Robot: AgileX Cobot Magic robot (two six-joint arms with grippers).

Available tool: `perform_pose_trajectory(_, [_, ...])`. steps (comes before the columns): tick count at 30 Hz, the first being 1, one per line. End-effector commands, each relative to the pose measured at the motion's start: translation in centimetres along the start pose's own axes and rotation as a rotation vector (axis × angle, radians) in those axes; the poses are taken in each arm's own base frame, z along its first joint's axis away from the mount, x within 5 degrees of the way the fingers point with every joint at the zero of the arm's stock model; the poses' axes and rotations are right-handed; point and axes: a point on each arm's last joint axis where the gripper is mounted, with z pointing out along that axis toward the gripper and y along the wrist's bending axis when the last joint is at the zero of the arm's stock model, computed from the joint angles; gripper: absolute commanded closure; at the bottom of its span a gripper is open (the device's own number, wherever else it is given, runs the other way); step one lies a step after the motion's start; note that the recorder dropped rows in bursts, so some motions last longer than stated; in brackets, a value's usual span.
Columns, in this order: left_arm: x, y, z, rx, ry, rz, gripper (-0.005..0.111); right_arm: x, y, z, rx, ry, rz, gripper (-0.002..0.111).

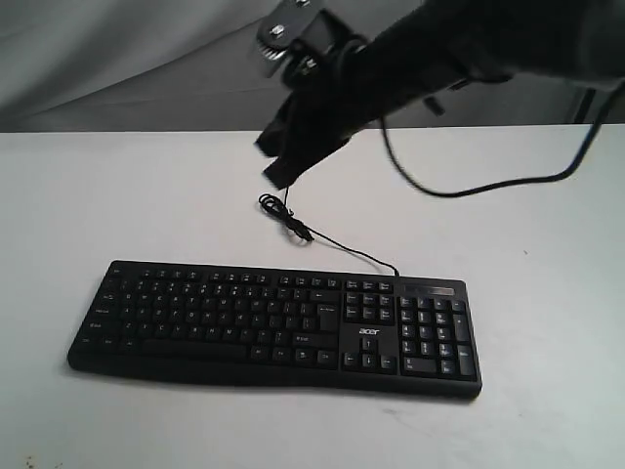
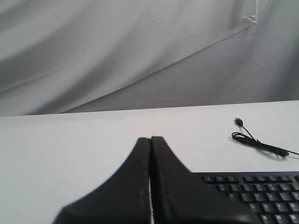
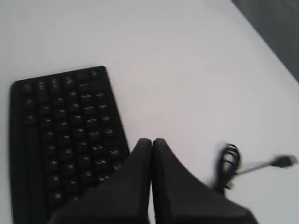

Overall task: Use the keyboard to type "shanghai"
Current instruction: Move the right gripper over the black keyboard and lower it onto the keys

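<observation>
While the clenched right gripper (image 1: 279, 176) hovered beyond the keyboard (image 1: 244, 318) and the left gripper (image 2: 150, 140) sat equally clenched, no key was pressed; typing "shanghai" seemingly lay ahead.

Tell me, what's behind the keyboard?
Its thin black cable lies coiled on the white table behind the keyboard. The right gripper, jaws shut, hangs over the coil, hiding some table beyond it.
</observation>
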Motion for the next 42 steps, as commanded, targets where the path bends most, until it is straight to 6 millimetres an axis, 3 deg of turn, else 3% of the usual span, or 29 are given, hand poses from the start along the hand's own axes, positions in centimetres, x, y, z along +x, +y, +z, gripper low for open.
perform_pose_trajectory(1, [0.0,0.0,0.0,0.007,-0.007,-0.002,0.107,-0.8,5.7,5.4,-0.113,0.027,-0.053,0.108])
perform_pose_trajectory(4, [0.0,0.0,0.0,0.007,-0.007,-0.002,0.107,0.4,9.2,9.6,-0.182,0.083,-0.089,0.108])
perform_pose_trajectory(6, [0.0,0.0,0.0,0.007,-0.007,-0.002,0.107,0.9,10.5,11.3,-0.167,0.085,-0.104,0.108])
perform_pose_trajectory(10, [0.0,0.0,0.0,0.007,-0.007,-0.002,0.107,1.0,11.2,12.9,-0.170,0.087,-0.112,0.108])
perform_pose_trajectory(14, [0.0,0.0,0.0,0.007,-0.007,-0.002,0.107,-0.2,10.9,14.4,-0.201,0.074,-0.082,0.108])
perform_pose_trajectory(20, [0.0,0.0,0.0,0.007,-0.007,-0.002,0.107,-0.2,10.3,16.7,-0.210,0.142,-0.077,0.108])
perform_pose_trajectory(26, [0.0,0.0,0.0,0.007,-0.007,-0.002,0.107,0.4,10.2,17.9,-0.199,0.145,-0.065,0.108])
perform_pose_trajectory(42, [0.0,0.0,0.0,0.007,-0.007,-0.002,0.107,0.2,9.9,18.0,-0.168,0.118,-0.081,0.108])
